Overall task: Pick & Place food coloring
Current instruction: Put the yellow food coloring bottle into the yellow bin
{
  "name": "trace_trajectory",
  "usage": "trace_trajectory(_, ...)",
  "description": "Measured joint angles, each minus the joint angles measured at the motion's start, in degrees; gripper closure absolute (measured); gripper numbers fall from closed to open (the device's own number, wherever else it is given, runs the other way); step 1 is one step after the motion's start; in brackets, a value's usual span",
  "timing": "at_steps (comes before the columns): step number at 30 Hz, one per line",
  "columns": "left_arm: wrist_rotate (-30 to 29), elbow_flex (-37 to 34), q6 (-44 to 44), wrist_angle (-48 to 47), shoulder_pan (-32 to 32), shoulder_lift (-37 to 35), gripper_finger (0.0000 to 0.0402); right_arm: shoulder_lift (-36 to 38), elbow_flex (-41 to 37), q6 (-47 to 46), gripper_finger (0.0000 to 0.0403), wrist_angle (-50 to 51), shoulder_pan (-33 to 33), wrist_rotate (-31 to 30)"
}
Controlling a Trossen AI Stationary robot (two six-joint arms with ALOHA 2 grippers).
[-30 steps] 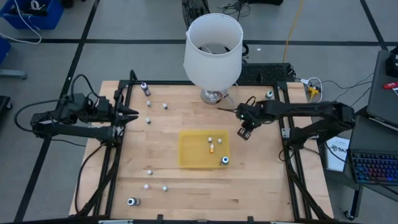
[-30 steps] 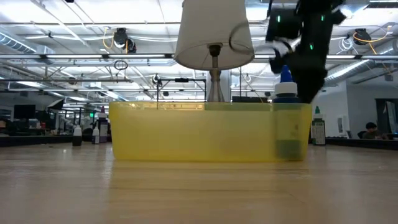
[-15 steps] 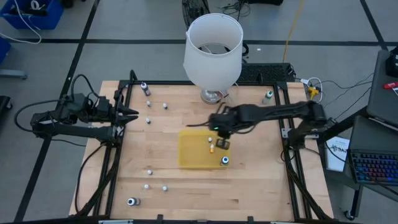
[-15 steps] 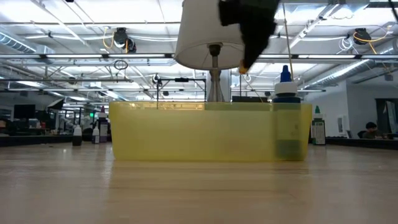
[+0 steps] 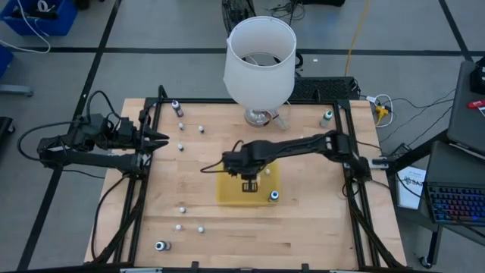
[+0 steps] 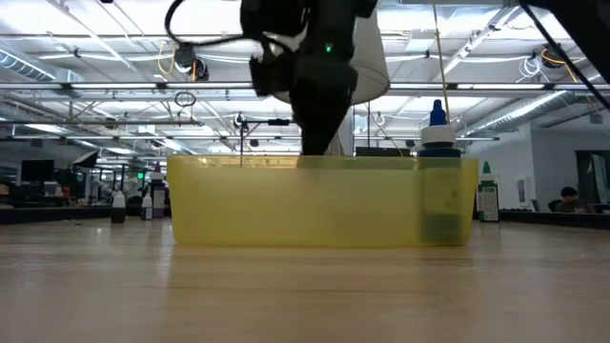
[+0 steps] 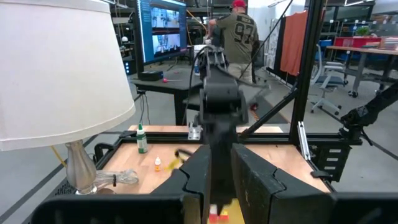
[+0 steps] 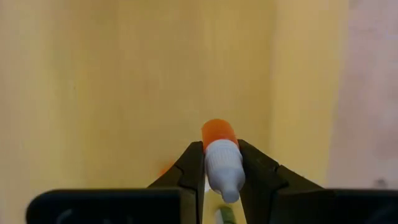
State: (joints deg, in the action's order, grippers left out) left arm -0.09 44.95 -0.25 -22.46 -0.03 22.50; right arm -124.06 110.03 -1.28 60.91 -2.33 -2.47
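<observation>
Right gripper [image 5: 249,184]: over the middle of the flat yellow rectangular plastic tray [image 5: 229,193], fingers [image 8: 191,167] clamped on a small orange bottle with a white cap [image 8: 221,155].
Other food coloring: blue-capped bottle [image 5: 273,196] upright in the tray's near right corner; several tiny bottles scattered on the wooden table [image 5: 311,220].
Left gripper [image 5: 157,139]: at the table's left edge, fingers nearly closed, empty.
Backdrop: big white lampshade [image 5: 260,51] at the far edge.
</observation>
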Motion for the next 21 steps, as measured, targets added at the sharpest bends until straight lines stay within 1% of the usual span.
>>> trace_trajectory(5, 0.0, 0.01, 0.0, -0.01, 0.0, -0.01, 0.0334, -2.8, 0.01, 0.07, 0.0347, 1.28, -0.67, 0.05)
trace_trajectory(8, 0.0, 0.01, 0.0, 0.0, -0.01, -0.01, 0.0334, -2.75, -0.69, 0.17, 0.0347, 0.69, -1.45, 0.22)
trace_trajectory(16, 0.02, 0.0, 0.0, -0.02, 0.0, -0.01, 0.0334, -2.75, -4.72, 0.29, 0.0347, -1.64, -1.79, 4.19)
trace_trajectory(21, 0.0, 0.0, 0.0, -0.02, 0.0, 0.0, 0.0334, -2.77, -7.24, 0.06, 0.0347, -2.11, -1.63, 4.2)
